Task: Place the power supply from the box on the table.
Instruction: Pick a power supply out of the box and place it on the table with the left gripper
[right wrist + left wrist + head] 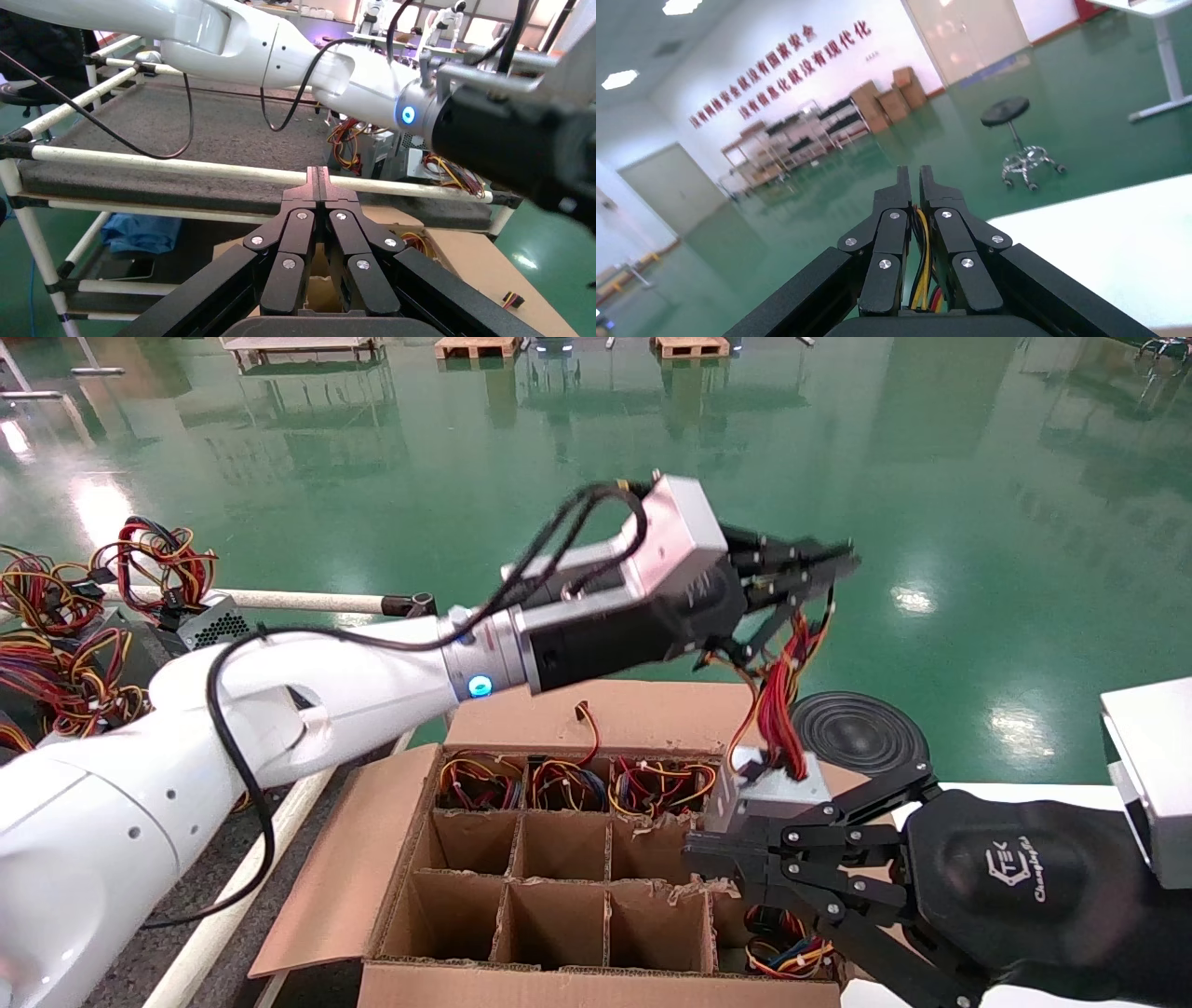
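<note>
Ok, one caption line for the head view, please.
Left gripper lifts a power supply by its wires above the box, right gripper shut alongside.

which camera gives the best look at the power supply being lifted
The head view: the power supply hangs by its wires from the left gripper, above the box. The left wrist view shows only wires pinched between shut jaws. The right wrist view doesn't show it.
</note>
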